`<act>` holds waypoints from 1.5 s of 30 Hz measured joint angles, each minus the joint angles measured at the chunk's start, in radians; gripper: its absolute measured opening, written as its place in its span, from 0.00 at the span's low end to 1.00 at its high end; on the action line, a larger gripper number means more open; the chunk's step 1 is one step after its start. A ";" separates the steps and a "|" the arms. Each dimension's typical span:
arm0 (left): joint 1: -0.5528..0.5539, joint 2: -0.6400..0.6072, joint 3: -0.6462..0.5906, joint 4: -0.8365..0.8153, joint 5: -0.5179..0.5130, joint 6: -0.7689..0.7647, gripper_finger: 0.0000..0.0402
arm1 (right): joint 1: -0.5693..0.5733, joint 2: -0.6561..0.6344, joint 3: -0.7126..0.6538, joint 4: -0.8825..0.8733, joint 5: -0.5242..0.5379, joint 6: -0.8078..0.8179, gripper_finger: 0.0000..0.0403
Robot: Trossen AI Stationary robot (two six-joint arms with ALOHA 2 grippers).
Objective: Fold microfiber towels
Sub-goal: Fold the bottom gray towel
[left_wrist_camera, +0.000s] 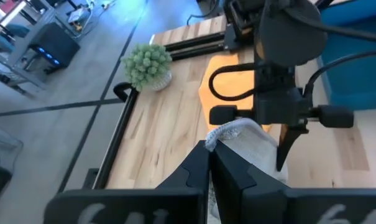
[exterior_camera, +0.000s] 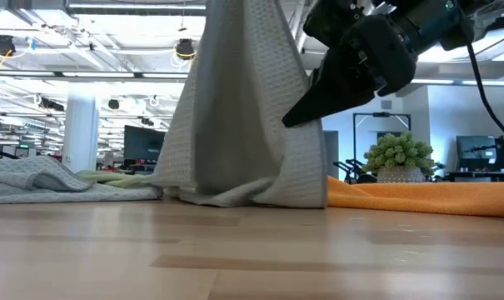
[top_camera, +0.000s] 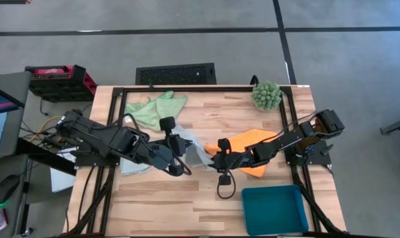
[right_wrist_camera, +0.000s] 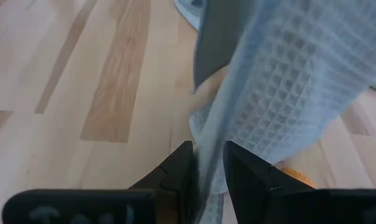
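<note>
Because the blue-grey towel [exterior_camera: 243,108] hangs limp above the surface's middle, pinched by only the left gripper [left_wrist_camera: 210,148], you should hold its corners.

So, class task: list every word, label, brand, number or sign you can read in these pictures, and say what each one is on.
None can be read.
Left gripper housing: pale marks along the left wrist view's bottom edge, too cut off and blurred to read.
Towels, tray, plant, table: no print shows.
Screens in the room behind, low view: too far off to read.
</note>
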 joint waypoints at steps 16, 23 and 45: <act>0.000 0.000 0.158 -0.017 -0.020 0.142 0.00 | 0.000 0.000 0.000 -0.105 0.000 0.051 0.28; 0.000 0.000 0.198 -0.033 -0.026 0.169 0.00 | 0.000 0.000 0.000 -0.131 -0.022 0.051 0.28; 0.000 0.000 0.196 -0.217 -0.027 0.013 0.00 | 0.000 -0.017 0.000 -0.149 -0.128 0.000 0.02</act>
